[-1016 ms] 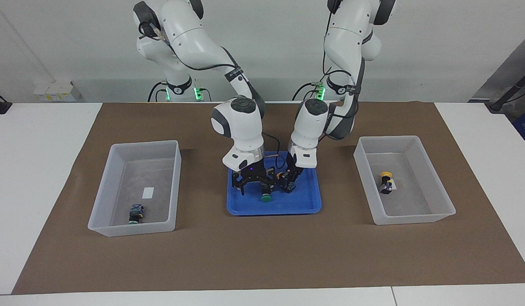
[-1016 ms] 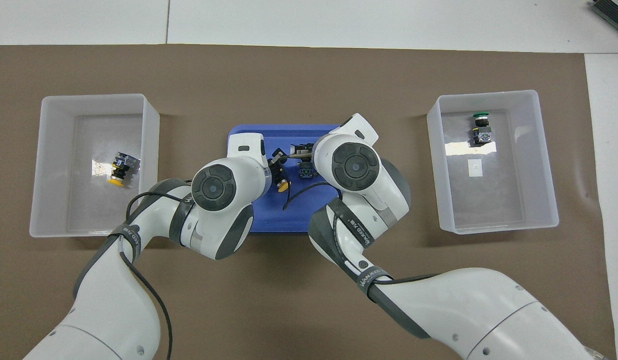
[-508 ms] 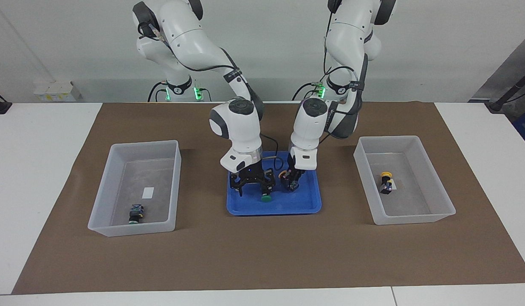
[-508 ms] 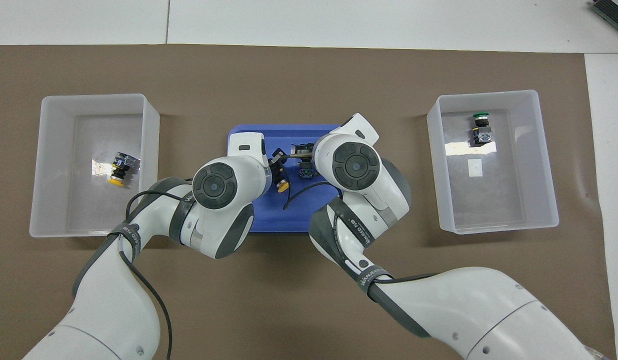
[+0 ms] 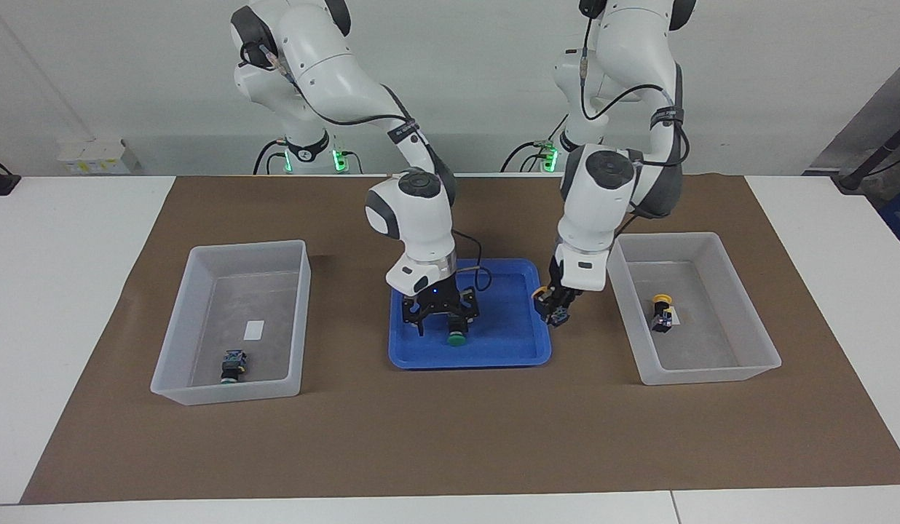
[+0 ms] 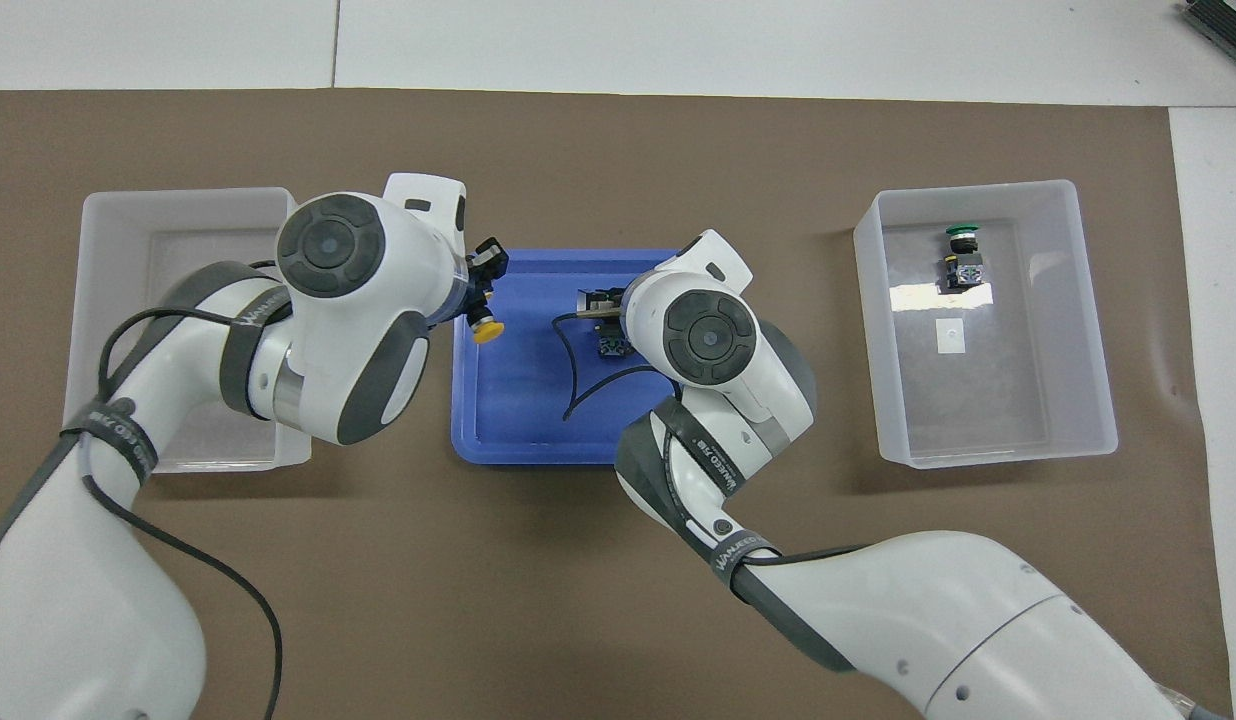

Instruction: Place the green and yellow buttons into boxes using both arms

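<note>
Left pincer (image 5: 553, 311) grips yellow button (image 5: 551, 306), raised over blue tray (image 5: 519, 354) edge toward left arm's box (image 5: 756, 360). Right pincer (image 5: 440, 314) open, straddling green button (image 5: 456, 334) in tray.

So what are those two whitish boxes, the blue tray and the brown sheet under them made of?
Boxes: probably plastic, frosted and translucent, since the floor shows through their walls. Blue tray: likely moulded plastic, smooth with a slight sheen and rounded rim. Brown sheet: looks like matte paper or thin card; hard to say which.
</note>
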You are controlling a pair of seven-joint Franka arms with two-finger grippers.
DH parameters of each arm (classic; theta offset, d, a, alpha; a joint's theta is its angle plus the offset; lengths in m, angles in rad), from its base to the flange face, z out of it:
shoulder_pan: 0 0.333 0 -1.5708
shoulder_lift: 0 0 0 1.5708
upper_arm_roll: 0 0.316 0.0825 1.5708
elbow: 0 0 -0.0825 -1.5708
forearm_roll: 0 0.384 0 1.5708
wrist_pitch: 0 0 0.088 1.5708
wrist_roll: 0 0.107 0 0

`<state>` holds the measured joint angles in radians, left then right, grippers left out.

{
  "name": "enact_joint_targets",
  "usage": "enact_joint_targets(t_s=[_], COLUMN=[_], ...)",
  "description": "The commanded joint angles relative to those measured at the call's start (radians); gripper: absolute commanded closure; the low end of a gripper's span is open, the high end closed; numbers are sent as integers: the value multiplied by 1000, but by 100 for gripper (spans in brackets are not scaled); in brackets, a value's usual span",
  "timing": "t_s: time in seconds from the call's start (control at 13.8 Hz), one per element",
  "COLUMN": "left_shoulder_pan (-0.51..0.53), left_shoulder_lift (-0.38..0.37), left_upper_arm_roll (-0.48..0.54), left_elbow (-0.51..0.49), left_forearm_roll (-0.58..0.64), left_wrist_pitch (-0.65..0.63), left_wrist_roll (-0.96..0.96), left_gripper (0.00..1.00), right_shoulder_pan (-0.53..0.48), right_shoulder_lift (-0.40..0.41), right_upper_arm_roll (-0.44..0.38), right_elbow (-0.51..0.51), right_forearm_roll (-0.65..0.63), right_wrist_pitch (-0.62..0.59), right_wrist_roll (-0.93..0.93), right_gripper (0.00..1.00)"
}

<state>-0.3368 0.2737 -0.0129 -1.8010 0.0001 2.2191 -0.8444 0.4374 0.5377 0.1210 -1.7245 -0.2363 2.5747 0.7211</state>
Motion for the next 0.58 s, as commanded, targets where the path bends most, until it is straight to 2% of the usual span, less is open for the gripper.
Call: enact_joint_targets(t_s=[0.0,0.15,0.22,0.36,0.44,0.51], left_shoulder_pan=[88,152,175,225,252,275], left_shoulder_lift=[-39,-50,-50,-50,-51,-53], left_upper_arm_roll=[-13,-13,-12,-9,-9,-6], left_elbow=[-8,6,12,20,17,12], left_forearm_roll=[5,-3,-5,-8,-8,-8], left_wrist_pitch=[-67,-105,-131,-141,-141,-141], left_wrist_roll=[164,288,350,448,512,574], left_gripper=[100,100,100,100,100,100], right_shoulder_pan=[26,46,47,47,47,49], right_shoulder_lift=[15,11,10,7,5,2], right_upper_arm_roll=[2,2,0,0,0,0], right_elbow=[-3,-33,-38,-33,-33,-33], right_forearm_roll=[-3,-4,-9,-15,-17,-17], right_wrist_pitch=[19,15,7,-30,-43,-59], right_wrist_roll=[53,58,57,57,58,63], right_gripper=[0,0,4,77,100,100])
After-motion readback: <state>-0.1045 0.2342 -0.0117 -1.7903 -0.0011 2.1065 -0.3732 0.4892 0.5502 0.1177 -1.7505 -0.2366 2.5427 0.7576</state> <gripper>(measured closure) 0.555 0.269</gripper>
